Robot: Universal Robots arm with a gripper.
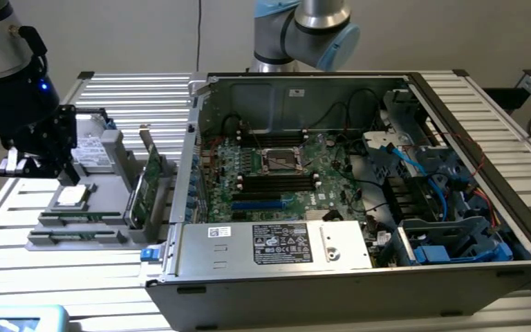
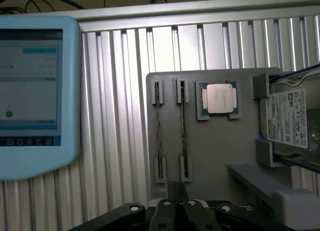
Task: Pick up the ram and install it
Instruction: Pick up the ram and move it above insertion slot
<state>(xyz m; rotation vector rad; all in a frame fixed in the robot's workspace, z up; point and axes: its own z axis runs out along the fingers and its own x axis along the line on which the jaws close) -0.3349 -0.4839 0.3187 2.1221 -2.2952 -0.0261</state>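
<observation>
Two ram sticks stand on edge in a grey holder (image 2: pixel 215 156), side by side: one ram (image 2: pixel 158 126) and a second ram (image 2: pixel 183 133). From the exterior view they lie at the holder's near end, ram (image 1: pixel 74 218) and ram (image 1: pixel 79 236). My gripper (image 2: pixel 177 206) hovers above the holder, shut and holding nothing, its fingertips nearest the second stick's end. In the exterior view the gripper (image 1: pixel 33 168) hangs over the holder's left side. The open computer case (image 1: pixel 358 277) shows the motherboard (image 1: pixel 275 173) with black and blue memory slots (image 1: pixel 275 183).
On the holder also sit a square processor (image 2: pixel 218 98), a hard drive (image 2: pixel 295 126) and an upright green expansion card (image 1: pixel 150 183). A blue-framed tablet (image 2: pixel 35 91) lies on the slatted metal table (image 2: pixel 120 116) beside the holder. A second arm's joint (image 1: pixel 307 31) rises behind the case.
</observation>
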